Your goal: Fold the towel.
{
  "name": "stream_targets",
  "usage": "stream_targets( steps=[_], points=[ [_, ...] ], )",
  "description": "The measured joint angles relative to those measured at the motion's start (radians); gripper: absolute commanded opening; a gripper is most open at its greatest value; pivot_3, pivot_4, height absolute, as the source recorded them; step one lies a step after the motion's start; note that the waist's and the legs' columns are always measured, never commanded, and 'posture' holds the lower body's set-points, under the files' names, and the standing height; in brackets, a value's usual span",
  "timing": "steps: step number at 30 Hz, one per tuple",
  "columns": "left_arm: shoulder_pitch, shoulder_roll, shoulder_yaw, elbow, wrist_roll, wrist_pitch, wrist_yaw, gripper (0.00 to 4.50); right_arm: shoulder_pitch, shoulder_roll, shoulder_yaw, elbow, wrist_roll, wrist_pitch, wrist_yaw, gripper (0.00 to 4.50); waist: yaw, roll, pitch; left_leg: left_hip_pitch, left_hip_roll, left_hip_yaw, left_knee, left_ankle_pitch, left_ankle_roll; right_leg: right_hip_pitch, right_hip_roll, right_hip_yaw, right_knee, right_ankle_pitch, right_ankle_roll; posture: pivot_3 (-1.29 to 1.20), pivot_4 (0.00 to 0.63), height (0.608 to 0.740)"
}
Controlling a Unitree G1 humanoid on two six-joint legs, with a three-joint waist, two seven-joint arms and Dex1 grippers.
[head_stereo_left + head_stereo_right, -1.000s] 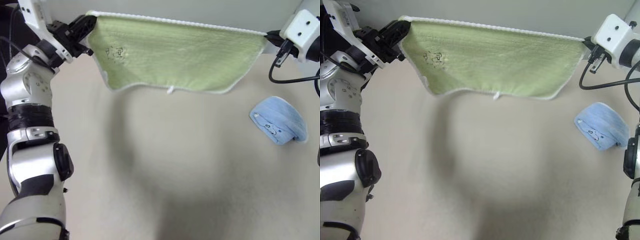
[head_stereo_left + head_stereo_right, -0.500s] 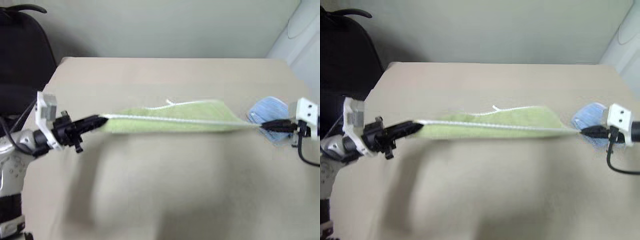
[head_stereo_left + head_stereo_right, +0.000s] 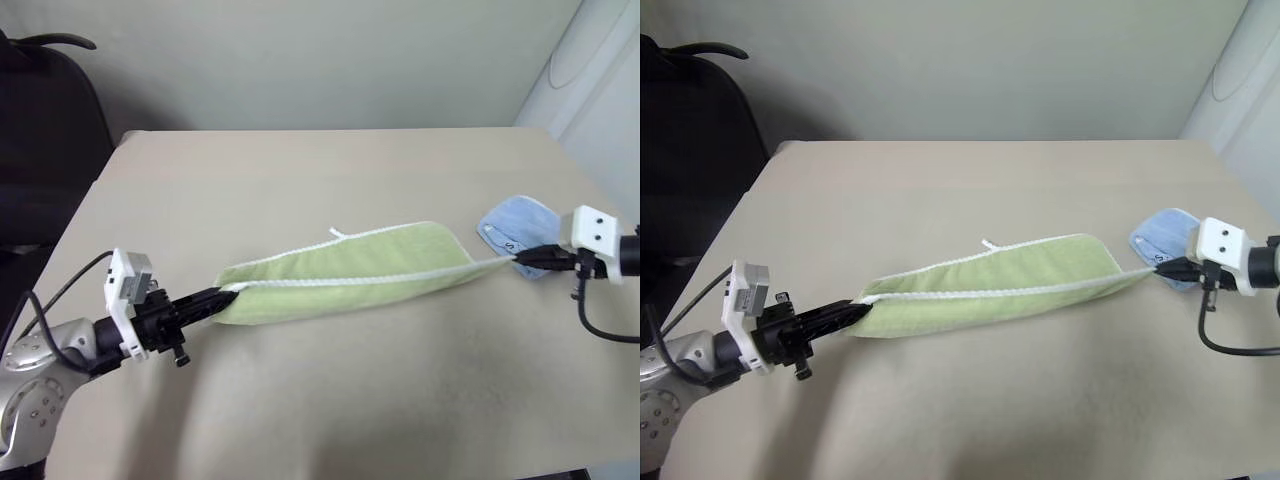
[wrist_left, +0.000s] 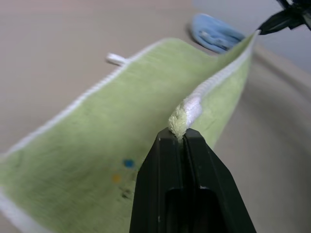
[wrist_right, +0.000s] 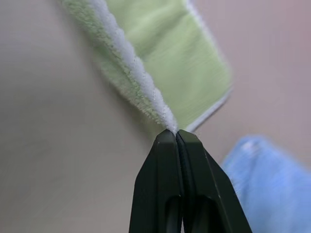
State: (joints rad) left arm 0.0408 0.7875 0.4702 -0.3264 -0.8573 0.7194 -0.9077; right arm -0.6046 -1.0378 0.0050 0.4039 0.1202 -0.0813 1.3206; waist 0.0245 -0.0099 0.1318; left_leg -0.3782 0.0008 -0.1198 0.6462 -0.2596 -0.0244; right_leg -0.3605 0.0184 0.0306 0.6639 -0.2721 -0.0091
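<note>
While both grippers pinch opposite ends of one white-edged long side, the towel (image 3: 345, 275) hangs stretched between them low over the middle of the tabletop (image 3: 330, 170). Left gripper (image 3: 853, 313): jaws together, clamped on the towel's corner, toward the tabletop's left edge. Right gripper (image 3: 520, 259): jaws together, clamped on the other corner, toward the right edge.

Held edge is taut and raised. The far long side lies on the tabletop, a small white loop (image 3: 337, 234) sticking out from it. Cloth between sags from the held edge down to the surface, so the towel is partly laid, not flat.

Blue cloth (image 3: 512, 226) sits bunched near the right edge, just behind the right gripper; from the head views I cannot tell whether the towel's right end touches it.

Step in hand, as I judge it: laying out, with the first fold not yet made. No crease visible.

Next move calls for both grippers travelling together at even height, keeping the edge taut, either to spread the towel flat or to carry the held side over onto the resting side. Watch: uneven travel would skew the edges; the right end could drag the blue cloth.
</note>
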Motion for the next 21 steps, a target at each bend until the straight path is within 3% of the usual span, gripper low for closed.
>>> stream_targets(
  steps=[7, 10, 15, 20, 21],
  points=[
    [-0.175, -0.043, -0.016, 0.207, 0.060, -0.017, 0.111, 0.05, -0.413, 0.210, 0.199, 0.469, -0.253, -0.206, -0.131, 0.00, 0.000, 0.002, 0.000, -0.007, 0.000, -0.001, -0.002, 0.006, -0.011, -0.009, 0.000, -0.001, 0.002, 0.002, -0.003, 0.00, 0.150, 0.740],
    [-0.194, -0.046, -0.029, 0.253, 0.098, -0.042, 0.120, 0.05, -0.518, 0.278, 0.244, 0.623, -0.326, -0.268, -0.198, 0.00, 0.001, 0.002, 0.000, -0.010, 0.000, -0.001, -0.007, 0.007, -0.013, -0.012, 0.000, -0.001, 0.001, 0.002, -0.003, 0.00, 0.150, 0.740],
    [-0.218, -0.061, -0.081, 0.293, 0.149, -0.065, 0.125, 0.05, -0.594, 0.360, 0.297, 0.792, -0.427, -0.313, -0.310, 0.00, 0.011, 0.002, 0.000, -0.019, 0.000, -0.002, -0.008, 0.007, -0.014, -0.018, 0.000, -0.002, 0.000, 0.002, -0.004, 0.00, 0.150, 0.740],
    [-0.227, -0.064, -0.111, 0.295, 0.183, -0.079, 0.123, 0.05, -0.603, 0.376, 0.315, 0.865, -0.474, -0.328, -0.364, 0.00, 0.013, 0.002, 0.000, -0.024, 0.000, -0.002, -0.008, 0.007, -0.015, -0.023, -0.001, -0.002, 0.000, 0.002, -0.004, 0.00, 0.150, 0.740],
    [-0.231, -0.064, -0.125, 0.301, 0.191, -0.084, 0.121, 0.26, -0.604, 0.379, 0.315, 0.872, -0.479, -0.328, -0.377, 0.00, 0.012, 0.002, 0.000, -0.024, 0.000, -0.002, -0.008, 0.008, -0.015, -0.023, -0.001, -0.002, 0.000, 0.002, -0.004, 0.00, 0.150, 0.740]
  ],
)
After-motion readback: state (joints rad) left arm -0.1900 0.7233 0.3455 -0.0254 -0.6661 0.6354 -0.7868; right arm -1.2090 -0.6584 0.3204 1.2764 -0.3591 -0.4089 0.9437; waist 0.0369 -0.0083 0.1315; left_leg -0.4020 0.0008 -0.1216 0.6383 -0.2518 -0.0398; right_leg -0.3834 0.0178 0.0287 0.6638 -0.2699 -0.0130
